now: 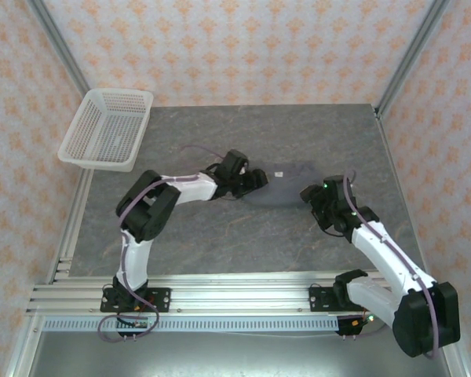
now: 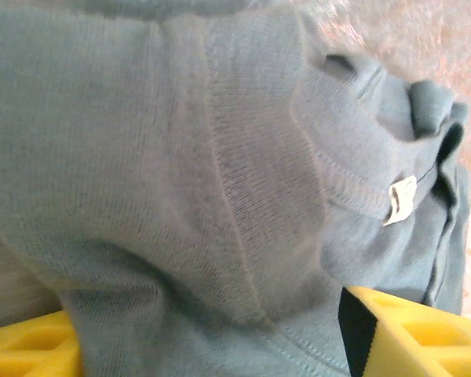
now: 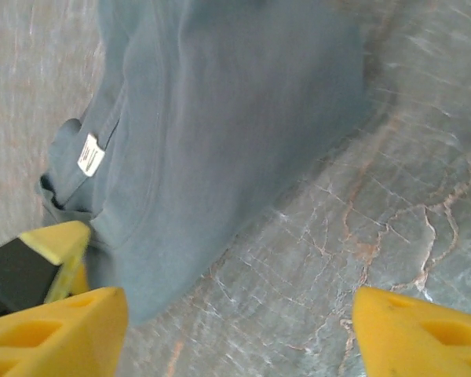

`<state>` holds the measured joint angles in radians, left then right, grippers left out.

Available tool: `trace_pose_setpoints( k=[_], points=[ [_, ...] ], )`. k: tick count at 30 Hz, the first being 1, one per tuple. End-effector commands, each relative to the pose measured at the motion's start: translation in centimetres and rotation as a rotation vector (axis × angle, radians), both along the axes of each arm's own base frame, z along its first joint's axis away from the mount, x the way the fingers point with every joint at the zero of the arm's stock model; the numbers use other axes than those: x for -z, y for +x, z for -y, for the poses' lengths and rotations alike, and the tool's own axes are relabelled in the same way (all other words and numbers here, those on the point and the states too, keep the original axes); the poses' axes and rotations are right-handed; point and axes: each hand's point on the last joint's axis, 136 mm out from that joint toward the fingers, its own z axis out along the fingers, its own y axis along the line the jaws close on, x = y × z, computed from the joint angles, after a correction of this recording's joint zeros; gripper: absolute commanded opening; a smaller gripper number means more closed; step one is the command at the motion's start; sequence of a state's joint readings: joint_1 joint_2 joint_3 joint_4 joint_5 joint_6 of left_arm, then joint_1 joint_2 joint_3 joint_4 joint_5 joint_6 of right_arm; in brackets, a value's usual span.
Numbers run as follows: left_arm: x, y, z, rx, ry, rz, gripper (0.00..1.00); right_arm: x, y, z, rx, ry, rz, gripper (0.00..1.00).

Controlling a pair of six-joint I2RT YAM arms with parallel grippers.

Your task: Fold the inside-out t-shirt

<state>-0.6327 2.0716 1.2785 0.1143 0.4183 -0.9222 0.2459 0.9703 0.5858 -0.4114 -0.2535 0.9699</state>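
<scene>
non-task items: basket, table, enclosure
white plastic mesh basket (image 1: 108, 129) at far left corner of the table (image 1: 220, 236), its left side hanging past the table edge. table top is grey, marbled with fine pale and rusty veins. walls (image 1: 243, 47) behind and at both sides: pale peach paper with orange floral motif. silver aluminium posts (image 1: 59, 45) slant up from the far corners. slotted aluminium rail (image 1: 235, 292) runs along the near edge.
</scene>
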Motion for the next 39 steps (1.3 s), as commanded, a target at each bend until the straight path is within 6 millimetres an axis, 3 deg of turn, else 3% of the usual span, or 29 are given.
trace_pose_setpoints(
  k=[1,6,9,12,15,19,21,24,27,31,39],
  points=[
    [-1.1,0.7,4.4,0.006,-0.052,0.039,0.72,0.5,0.0,1.1,0.145,0.086,0.01,0.79],
    [-3.4,2.2,9.1,0.061,-0.102,0.09,0.72,0.8,2.3,-0.1,0.243,0.269,0.055,0.8],
    [-5.5,2.8,9.8,0.073,-0.097,0.135,0.75,0.6,3.6,0.2,0.268,0.266,0.078,0.8],
    [-7.9,3.7,7.4,0.039,-0.057,0.194,0.8,1.1,4.7,2.1,0.344,0.239,0.101,0.81],
    [-10.8,4.4,2.9,-0.018,-0.026,0.251,0.84,1.6,6.5,3.4,0.393,0.277,0.127,0.81],
    [-15.6,4.0,-3.4,-0.068,0.053,0.364,0.9,2.6,9.5,2.1,0.349,0.374,0.059,0.8],
    [-16.5,3.3,-6.1,-0.077,0.159,0.4,0.95,3.0,10.3,1.7,0.36,0.404,0.043,0.8],
    [-16.5,2.4,-9.0,-0.084,0.242,0.401,1.0,3.5,10.9,2.6,0.421,0.399,0.047,0.8],
    [-16.0,1.7,-10.5,-0.108,0.244,0.392,1.0,3.5,12.2,4.3,0.479,0.357,0.069,0.78],
    [-14.9,1.2,-11.7,-0.141,0.246,0.366,1.0,3.8,15.4,6.8,0.54,0.324,0.085,0.71],
    [-13.6,0.9,-13.8,-0.171,0.28,0.338,1.0,6.0,21.3,8.5,0.472,0.269,0.058,0.58]
  ],
)
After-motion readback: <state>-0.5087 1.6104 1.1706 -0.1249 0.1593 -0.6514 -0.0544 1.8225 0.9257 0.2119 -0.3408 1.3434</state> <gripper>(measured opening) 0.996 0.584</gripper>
